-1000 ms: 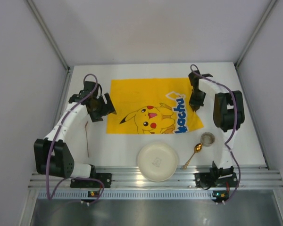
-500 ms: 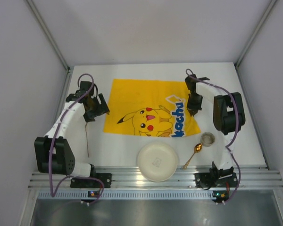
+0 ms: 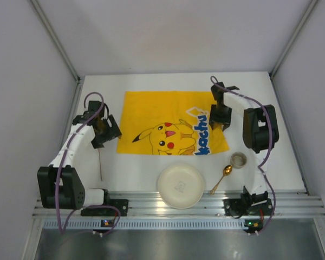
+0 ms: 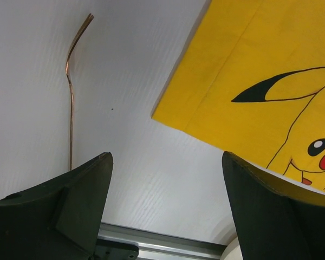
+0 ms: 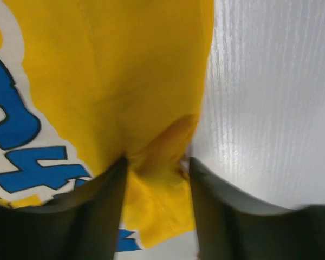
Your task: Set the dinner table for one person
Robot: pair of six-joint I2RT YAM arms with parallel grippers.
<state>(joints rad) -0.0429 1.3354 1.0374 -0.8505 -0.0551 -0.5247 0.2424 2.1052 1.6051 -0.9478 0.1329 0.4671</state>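
**A:** Where is the table in all this?

**B:** The table [image 3: 168,81] is the white top under everything and fills the middle of the top view. The cloth [image 3: 168,116] lies spread across its centre.

**A:** And the grippers?

**B:** The left gripper [image 4: 167,160] has its fingers wide apart and holds nothing. It hovers just off the cloth's left edge. The right gripper [image 5: 157,162] is at the cloth's right edge, with its fingers a little apart and a pucker of cloth between them. I cannot tell whether they pinch it or only flank it.

**A:** What does the coming move turn on?

**B:** I'd judge the thin rod comes next. The plate sits at the bottom of the frame, below the cloth's lower edge, and somewhat nearer the right gripper than the left. It is round, so there is no axis to match, and its way to the cloth is straight up the frame.

**A:** And the small pieces?

**B:** The spoon [image 3: 221,176] lies at lower right, just beside the plate. Its handle points lower left and its bowl upper right, toward the cup [image 3: 238,160], so it falls on the right gripper's side. The thin rod [image 4: 70,108] lies at lower left, running up and down the frame, near the left gripper.
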